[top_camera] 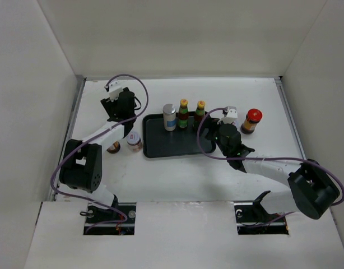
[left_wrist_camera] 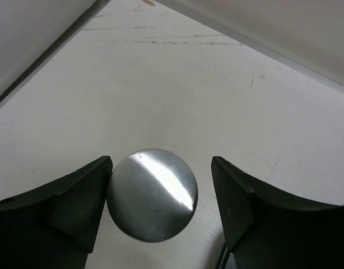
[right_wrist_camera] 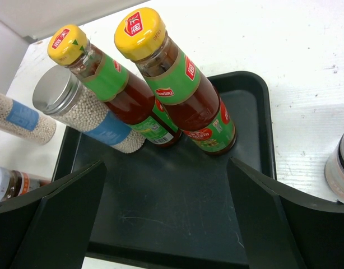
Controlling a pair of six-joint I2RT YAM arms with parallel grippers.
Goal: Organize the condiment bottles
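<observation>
On the black rectangular tray (top_camera: 166, 144), along its far edge: two slim sauce bottles (top_camera: 184, 114) (top_camera: 200, 112) with dark contents, green labels and yellow caps. They stand upright side by side. A white shaker with a silver lid (top_camera: 170, 116) is just to their left, also in the tray.

On the white table (top_camera: 177, 179): a red-capped jar (top_camera: 251, 121) stands to the right of the tray and apart from it. A short pale-lidded jar (top_camera: 134, 141) stands just beside the tray's left edge. A brown jar (top_camera: 113, 148) is half under the left arm, so its lid is hard to make out.

Right wrist view: the right gripper (right_wrist_camera: 166, 165) has its fingers spread wide over the bare tray floor, holding nothing. It adds a second blue-labelled shaker (right_wrist_camera: 21, 117) outside the tray, cut off at the left. A pale container (right_wrist_camera: 340, 168) is cut by the right edge and I can't identify it.

Left wrist view: the left gripper (left_wrist_camera: 161, 161) has its fingers apart on either side of a round silver lid (left_wrist_camera: 152, 195). One finger is at the lid's rim and the other is clear of it. The body below the lid is hidden. From above, the gripper covers this container entirely.
</observation>
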